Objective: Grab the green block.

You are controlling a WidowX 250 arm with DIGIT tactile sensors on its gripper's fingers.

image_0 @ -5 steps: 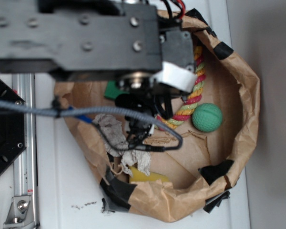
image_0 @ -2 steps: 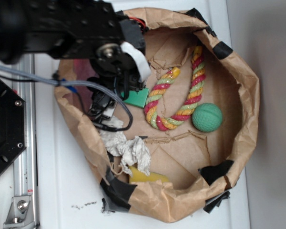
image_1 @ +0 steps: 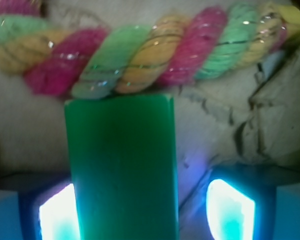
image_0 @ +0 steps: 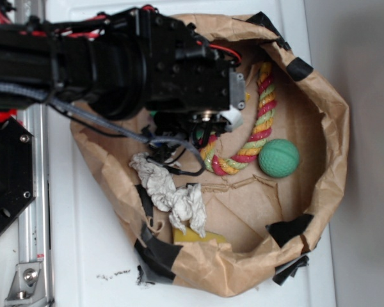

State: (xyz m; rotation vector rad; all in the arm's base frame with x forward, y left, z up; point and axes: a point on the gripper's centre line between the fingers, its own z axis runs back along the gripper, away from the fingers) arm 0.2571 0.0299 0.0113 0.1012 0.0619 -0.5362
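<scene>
Green block (image_1: 122, 165) is seen in the wrist view between the 2 lit fingers (image_1: 230, 212) of the gripper (image_1: 140, 215), its far end just beside the twisted rope (image_1: 140, 55); whether the claw is clamped on it cannot be told. In the exterior view, the arm (image_0: 115, 64) is pictured over a brown paper bag (image_0: 333, 128), hiding the block, with a green ball (image_0: 278, 157) and crumpled cloth (image_0: 169, 192) lying apart.
</scene>
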